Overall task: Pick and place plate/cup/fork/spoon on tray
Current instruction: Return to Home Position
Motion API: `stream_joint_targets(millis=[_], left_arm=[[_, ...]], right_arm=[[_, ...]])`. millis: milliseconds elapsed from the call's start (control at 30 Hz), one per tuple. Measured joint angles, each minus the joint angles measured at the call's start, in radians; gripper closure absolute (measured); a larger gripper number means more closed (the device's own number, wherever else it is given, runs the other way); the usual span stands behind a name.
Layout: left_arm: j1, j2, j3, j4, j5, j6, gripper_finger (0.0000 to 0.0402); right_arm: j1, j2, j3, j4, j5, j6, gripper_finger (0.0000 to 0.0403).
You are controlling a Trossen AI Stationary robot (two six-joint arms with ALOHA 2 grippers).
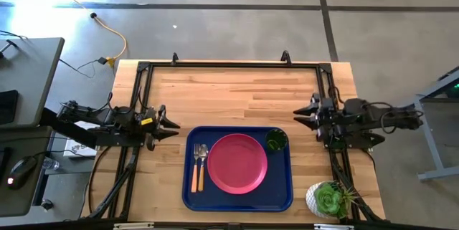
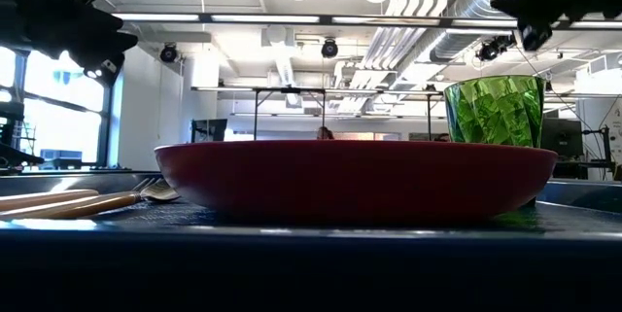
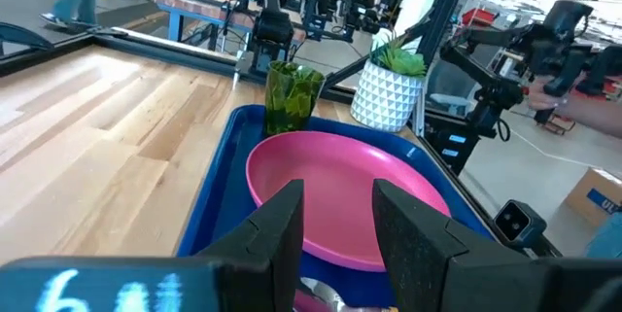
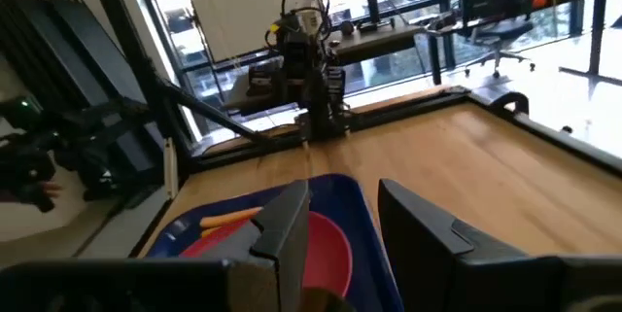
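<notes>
The dark blue tray point(image 1: 188, 194) lies at the table's near middle. The pink-red plate point(image 1: 237, 163) rests flat in its centre. The green cup point(image 1: 277, 140) stands upright in the tray's far right corner. The fork point(image 1: 194, 167) and the spoon point(image 1: 202, 165) lie side by side at the tray's left, orange handles toward the near edge. My left gripper point(image 1: 174, 125) is open and empty, left of the tray. My right gripper point(image 1: 299, 116) is open and empty, right of the cup. The plate point(image 3: 330, 190) and cup point(image 3: 292, 98) also show in the left wrist view.
A white pot with a green succulent point(image 1: 328, 199) stands at the table's near right corner, right of the tray. A black frame point(image 1: 229, 65) runs around the table's edges. Bare wood lies beyond the tray's far rim.
</notes>
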Motion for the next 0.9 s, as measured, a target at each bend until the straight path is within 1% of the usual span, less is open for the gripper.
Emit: stream_joint_targets(millis=[200, 367, 600, 700, 833, 900], left_arm=[[0.0, 0.0, 0.0, 0.0, 0.0, 0.0, 0.0289], [0.0, 0.0, 0.0, 0.0, 0.0, 0.0, 0.0289], [0.0, 0.0, 0.0, 0.0, 0.001, 0.0, 0.0289], [0.0, 0.0, 0.0, 0.0, 0.001, 0.0, 0.0289], [0.0, 0.0, 0.0, 0.0, 0.001, 0.0, 0.0289], [0.0, 0.0, 0.0, 0.0, 0.001, 0.0, 0.0289]], right_arm=[[0.0, -0.089, -0.12, 0.033, -0.01, 0.019, 0.0285], [0.0, -0.155, -0.202, 0.096, -0.072, 0.017, 0.0285], [0.0, -0.151, -0.284, 0.198, -0.117, 0.05, 0.0285], [0.0, -0.147, -0.285, 0.197, -0.134, 0.063, 0.0285], [0.0, -0.15, -0.285, 0.199, -0.131, 0.059, 0.0285], [0.0, -0.149, -0.285, 0.195, -0.105, 0.058, 0.0285]])
